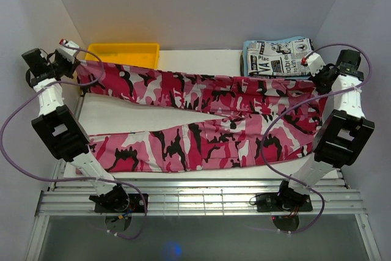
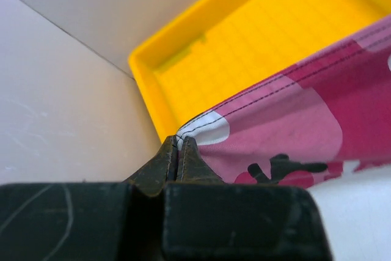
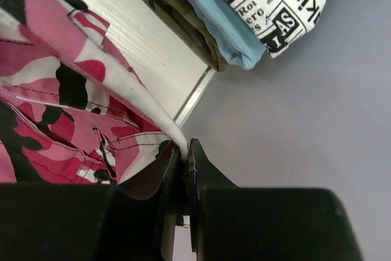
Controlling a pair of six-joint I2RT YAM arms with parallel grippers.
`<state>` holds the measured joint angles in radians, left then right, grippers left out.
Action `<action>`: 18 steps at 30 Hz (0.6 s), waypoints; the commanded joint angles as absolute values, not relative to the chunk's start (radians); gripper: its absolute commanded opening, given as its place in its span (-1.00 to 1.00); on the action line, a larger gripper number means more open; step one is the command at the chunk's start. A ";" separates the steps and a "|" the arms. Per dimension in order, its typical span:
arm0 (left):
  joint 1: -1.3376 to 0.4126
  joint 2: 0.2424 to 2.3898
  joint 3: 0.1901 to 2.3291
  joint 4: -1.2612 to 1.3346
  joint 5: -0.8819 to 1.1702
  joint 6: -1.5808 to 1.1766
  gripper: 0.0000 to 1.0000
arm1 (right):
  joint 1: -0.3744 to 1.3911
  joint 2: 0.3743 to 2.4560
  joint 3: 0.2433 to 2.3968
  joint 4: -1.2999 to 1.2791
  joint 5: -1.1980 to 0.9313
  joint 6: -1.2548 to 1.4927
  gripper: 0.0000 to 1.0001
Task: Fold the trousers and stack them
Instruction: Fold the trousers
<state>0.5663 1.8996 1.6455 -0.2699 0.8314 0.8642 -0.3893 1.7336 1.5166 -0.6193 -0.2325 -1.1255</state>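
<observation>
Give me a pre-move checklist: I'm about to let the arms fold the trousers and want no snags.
1. Left gripper shut on the trousers at the cuff: ok.
2. Right gripper shut on the waistband: ok.
3. Trousers laid straight: not ok, splayed in a V.
4. Stack apart from trousers: ok, bare table between them.
5. Cuff clear of tray: cannot tell.

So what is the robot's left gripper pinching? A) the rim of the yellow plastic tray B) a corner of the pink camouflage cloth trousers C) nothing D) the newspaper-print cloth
B: in the left wrist view the left gripper is shut on a corner of the pink camouflage cloth trousers, with the yellow plastic tray behind it.
</observation>
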 commanded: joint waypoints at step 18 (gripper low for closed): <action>0.856 1.416 1.334 -0.343 1.165 0.878 -1.00 | -0.784 1.451 1.214 -0.491 -0.767 -1.427 -0.85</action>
